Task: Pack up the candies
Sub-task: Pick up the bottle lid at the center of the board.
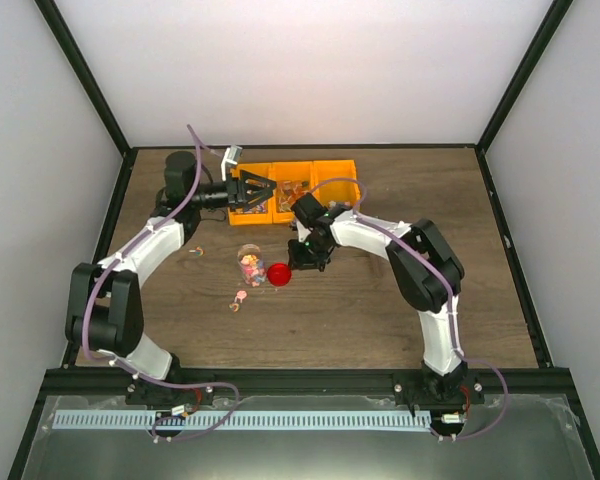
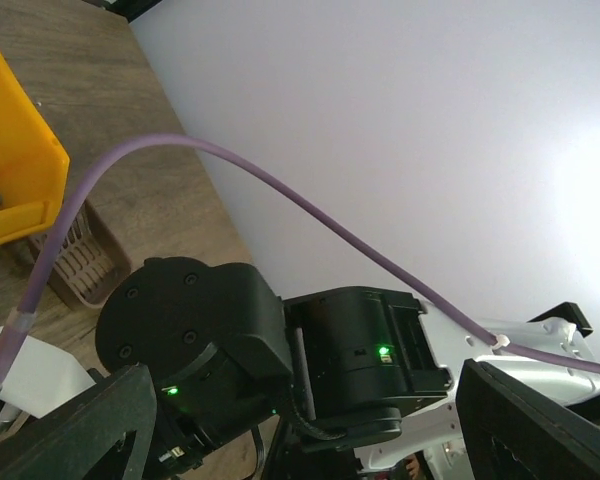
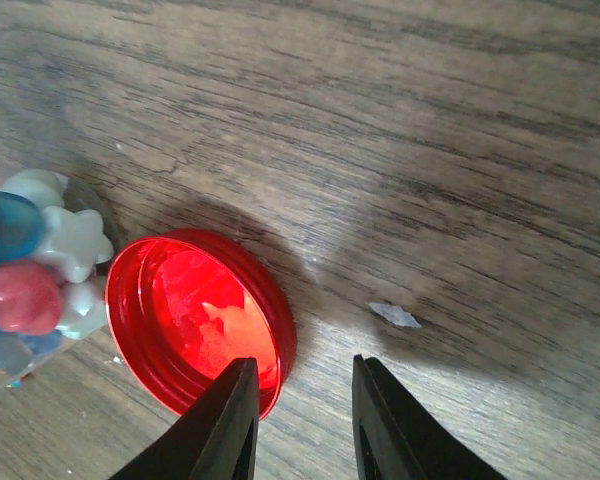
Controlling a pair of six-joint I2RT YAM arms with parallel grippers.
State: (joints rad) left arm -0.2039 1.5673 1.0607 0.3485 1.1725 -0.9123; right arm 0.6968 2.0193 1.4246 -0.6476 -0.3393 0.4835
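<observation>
Two pincers are in view. The right pincer (image 3: 302,400) is poised low over the tabletop (image 3: 460,150), its jaws parted only a little; bare wood shows in the gap and nothing is gripped. The finger on the left of the wrist view is set over the near rim of the round red lid (image 3: 195,325), which is laid hollow side up on the wood. Just beside the lid is the small clear jar (image 1: 248,258), and white, pink and blue candies (image 3: 40,265) are piled inside it. A few more are scattered on the wood near the jar, towards the left arm's side. A small pale scrap (image 3: 393,316) is seen on the wood beyond the fingers. Farther off, the left pincer (image 1: 263,190) is spread wide and empty above the orange bins (image 1: 345,170) at the tabletop's far side.
</observation>
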